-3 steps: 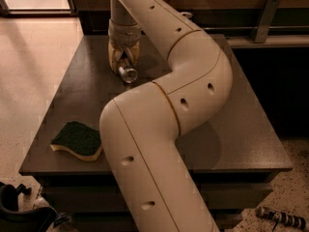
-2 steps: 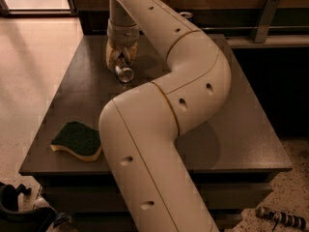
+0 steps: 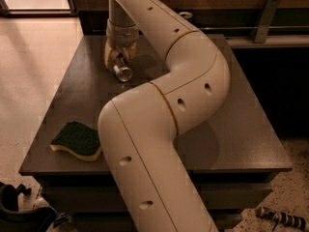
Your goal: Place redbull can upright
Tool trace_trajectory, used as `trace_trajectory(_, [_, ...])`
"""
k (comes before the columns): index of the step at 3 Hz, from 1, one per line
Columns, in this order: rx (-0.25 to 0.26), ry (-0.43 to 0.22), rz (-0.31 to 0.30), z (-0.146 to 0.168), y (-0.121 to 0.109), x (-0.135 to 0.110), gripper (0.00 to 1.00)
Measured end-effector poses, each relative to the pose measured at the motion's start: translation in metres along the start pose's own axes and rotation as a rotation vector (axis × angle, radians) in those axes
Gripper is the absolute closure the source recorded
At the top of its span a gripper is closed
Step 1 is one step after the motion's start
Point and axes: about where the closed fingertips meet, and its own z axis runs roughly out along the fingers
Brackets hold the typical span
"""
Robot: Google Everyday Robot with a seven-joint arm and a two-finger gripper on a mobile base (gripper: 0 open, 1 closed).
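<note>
1. While poised over the far left of the table (image 3: 241, 129), the gripper (image 3: 119, 65) is seen pinched on the redbull can (image 3: 122, 73).
2. The can is held tilted, silver end shown.
3. A green sponge (image 3: 77, 139) is seen near the front edge.

gripper (image 3: 117, 61), over the table's (image 3: 241, 129) far left, has edged slightly left, clasped redbull can (image 3: 122, 73) moving with it.

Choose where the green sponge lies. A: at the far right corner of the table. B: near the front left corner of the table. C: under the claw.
B: the sponge lies by the front left corner of the table, well apart from the claw, which holds the can over the far left part.
</note>
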Motion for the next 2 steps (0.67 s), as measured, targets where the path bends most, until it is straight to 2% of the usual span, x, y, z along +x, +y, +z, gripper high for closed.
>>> trace_trajectory(1, [0.079,-0.081,0.003,-0.034,-0.019,0.000,1.00])
trace_trajectory(2, [0.126,-0.150,0.001,-0.065,-0.037,0.011,1.00])
